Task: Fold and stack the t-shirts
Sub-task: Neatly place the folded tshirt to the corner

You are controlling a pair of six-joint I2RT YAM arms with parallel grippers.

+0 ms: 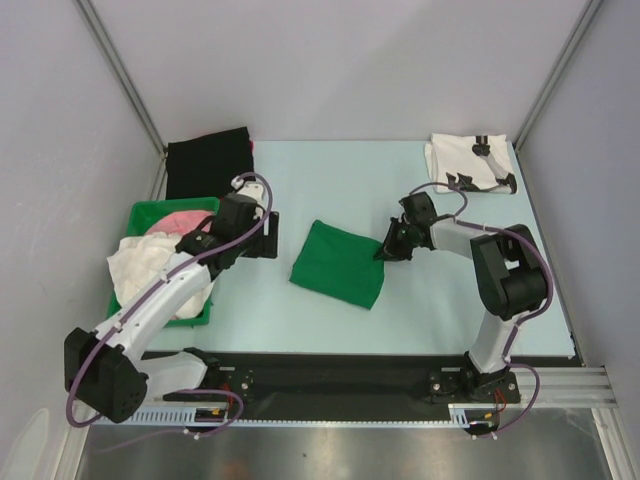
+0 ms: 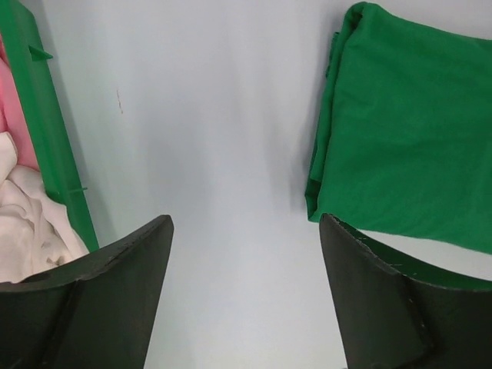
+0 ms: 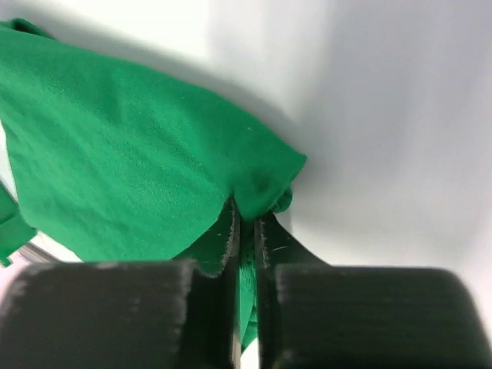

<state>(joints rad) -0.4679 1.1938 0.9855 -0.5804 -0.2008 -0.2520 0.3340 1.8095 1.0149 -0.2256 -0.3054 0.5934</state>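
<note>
- The folded bright green cotton t-shirt (image 1: 338, 263) lies near the middle of the pale blue table top (image 1: 340, 180), a rough square turned at a slant, flat on the surface.
- The right gripper (image 3: 246, 224) is down at that shirt's right-hand corner, and its two black fingers are squeezed together with a bunch of green cloth pinched between them.
- From the right wrist view the green fabric rises into a small peak right at the fingertips, while the rest of the shirt spreads away to the left, against the table.
- The left gripper (image 2: 244, 221) hangs over bare table, jaws spread wide, nothing between them, nothing touched.
- It sits between the green plastic bin (image 1: 150, 212) and the left edge of the green shirt; the shirt's folded edge is just beside its right finger, the bin wall off to its left.
- From the left wrist view, that left edge of the shirt shows layered folds, one stacked on another.
- Inside the bin, a crumpled white cloth (image 1: 150, 265) is piled up and spilling over the rim, with a pink cloth (image 1: 180, 220) behind it.
- Far right corner of the table: the white t-shirt with black graphic print (image 1: 465, 160), folded and lying on its own, well apart from the green one.
- Far left corner: a black cloth (image 1: 208, 160), lying flat just behind the bin.
</note>
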